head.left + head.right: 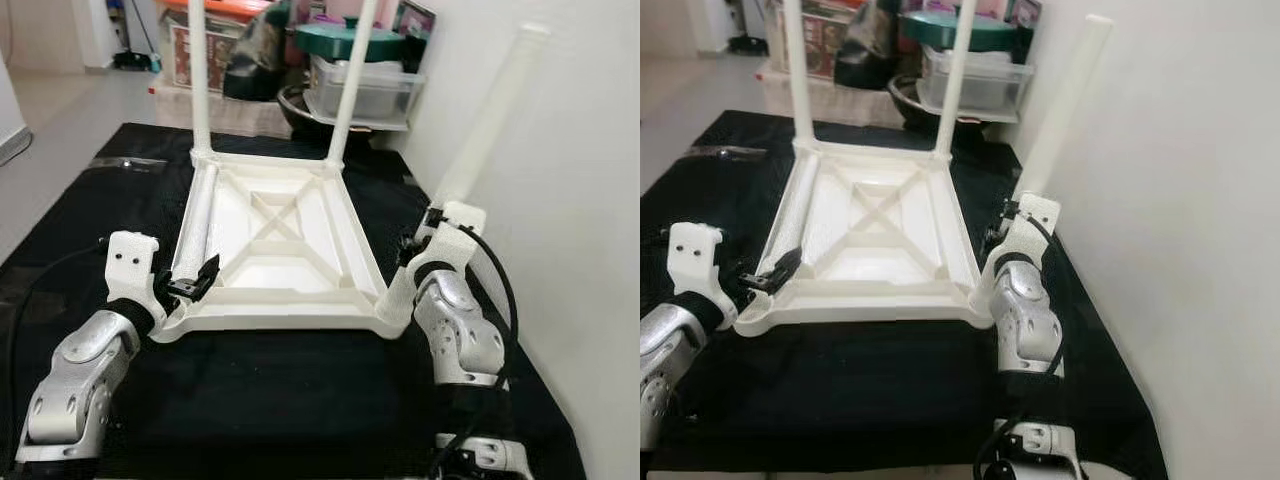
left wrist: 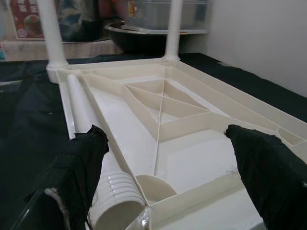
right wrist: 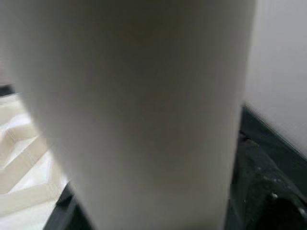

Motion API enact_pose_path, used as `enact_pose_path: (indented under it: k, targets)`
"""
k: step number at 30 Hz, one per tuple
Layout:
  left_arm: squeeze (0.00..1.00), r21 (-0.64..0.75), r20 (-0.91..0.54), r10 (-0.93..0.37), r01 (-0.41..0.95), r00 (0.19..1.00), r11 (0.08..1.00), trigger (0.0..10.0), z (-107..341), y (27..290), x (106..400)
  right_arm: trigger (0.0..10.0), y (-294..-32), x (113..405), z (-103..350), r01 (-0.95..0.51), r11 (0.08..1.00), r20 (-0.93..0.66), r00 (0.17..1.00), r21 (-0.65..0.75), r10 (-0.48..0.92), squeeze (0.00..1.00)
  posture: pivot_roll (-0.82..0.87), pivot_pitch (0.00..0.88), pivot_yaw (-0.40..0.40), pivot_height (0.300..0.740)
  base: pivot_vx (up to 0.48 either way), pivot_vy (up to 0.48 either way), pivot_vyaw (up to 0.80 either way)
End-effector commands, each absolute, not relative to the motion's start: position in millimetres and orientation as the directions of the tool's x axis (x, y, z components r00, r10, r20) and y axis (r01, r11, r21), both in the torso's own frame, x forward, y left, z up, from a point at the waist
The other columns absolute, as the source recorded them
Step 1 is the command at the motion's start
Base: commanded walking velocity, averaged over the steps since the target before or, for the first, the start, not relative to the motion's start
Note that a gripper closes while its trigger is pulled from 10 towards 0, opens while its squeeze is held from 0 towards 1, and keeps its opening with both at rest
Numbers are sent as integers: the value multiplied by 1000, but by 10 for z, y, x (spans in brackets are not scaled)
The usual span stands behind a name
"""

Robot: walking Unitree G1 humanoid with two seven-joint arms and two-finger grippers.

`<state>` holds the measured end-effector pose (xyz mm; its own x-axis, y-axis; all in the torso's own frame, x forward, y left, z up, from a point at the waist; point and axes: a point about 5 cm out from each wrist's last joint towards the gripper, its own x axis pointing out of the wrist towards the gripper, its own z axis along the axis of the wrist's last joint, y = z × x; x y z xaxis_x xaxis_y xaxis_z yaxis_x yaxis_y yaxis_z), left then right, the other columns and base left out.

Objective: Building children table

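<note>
The white children's table top (image 1: 270, 250) is lying upside down on the black mat (image 1: 300, 400), with two legs (image 1: 345, 90) already standing in its far corners. The right pincer (image 1: 425, 235) is holding a third leg (image 1: 485, 120) at the near right corner, upright in its socket; it is probably pinching the leg near its base, though the fingers are hard to make out. The left pincer (image 2: 163, 158) is hovering spread at the near left corner, where the fourth leg (image 2: 86, 124) is lying loose inside the top along its left rim. The step in hand seems to be seating the third leg. Next, that leg is needing to be turned tight in its socket, then the loose one picked up
</note>
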<state>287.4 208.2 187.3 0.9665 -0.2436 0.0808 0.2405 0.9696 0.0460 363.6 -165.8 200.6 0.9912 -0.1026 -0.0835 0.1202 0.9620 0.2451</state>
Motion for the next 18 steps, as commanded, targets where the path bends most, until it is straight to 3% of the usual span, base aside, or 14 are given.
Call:
enact_pose_path:
  k: [1, 3, 6, 8, 10, 11, 12, 15, 16, 18]
  targets:
    - [0, 31, 75, -257, 255, 964, 966, 10000, 1837, 2043, 2870, 10000, -1749, 3693, 2189, 67, 956, -3, 998, 286, -69, 0, 84, 0, -130, 740, 0, 0, 0]
    - [0, 29, 73, -255, 253, 964, 967, 10000, 1824, 2054, 2862, 10000, -1848, 3736, 2433, -147, 906, 110, 988, 397, 112, 0, 84, 0, -130, 740, 0, 0, 0]
    - [0, 28, 73, -253, 251, 965, 967, 10000, 1821, 2056, 2866, 10000, -1923, 3737, 2524, -253, 878, 170, 965, 407, 200, 0, 86, 0, -137, 740, 0, 0, 0]
    - [0, 26, 74, -251, 250, 965, 968, 10000, 1820, 2055, 2876, 10000, -1991, 3691, 2603, -424, 829, 245, 903, 364, 353, 0, 85, 0, -135, 740, 0, 0, 0]
    - [0, 26, 74, -251, 250, 965, 968, 10000, 1820, 2055, 2876, 10000, -1991, 3691, 2603, -424, 829, 245, 903, 364, 353, 0, 85, 0, -135, 740, 0, 0, 0]
    - [0, 26, 75, -253, 252, 965, 968, 10000, 1818, 2047, 2882, 10000, -1967, 3658, 2597, -514, 795, 266, 855, 323, 444, 0, 87, 0, -137, 740, 0, 0, 0]
    - [0, 26, 75, -253, 252, 965, 968, 10000, 1818, 2047, 2882, 10000, -1967, 3658, 2597, -514, 795, 266, 855, 323, 444, 0, 87, 0, -137, 740, 0, 0, 0]
    - [0, 27, 77, -258, 257, 963, 966, 10000, 1823, 2031, 2888, 10000, -1586, 3513, 2373, -759, 624, 196, 651, 186, 734, 0, 101, 0, -144, 740, 0, 0, 0]
    - [0, 27, 77, -258, 257, 963, 966, 10000, 1823, 2031, 2888, 10000, -1586, 3513, 2373, -759, 624, 196, 651, 186, 734, 0, 101, 0, -144, 740, 0, 0, 0]
    - [0, 29, 79, -257, 255, 963, 966, 10000, 1831, 2042, 2882, 10000, -1387, 3430, 2220, -838, 532, 129, 544, 119, 829, 0, 125, 0, -152, 740, 0, 0, 0]
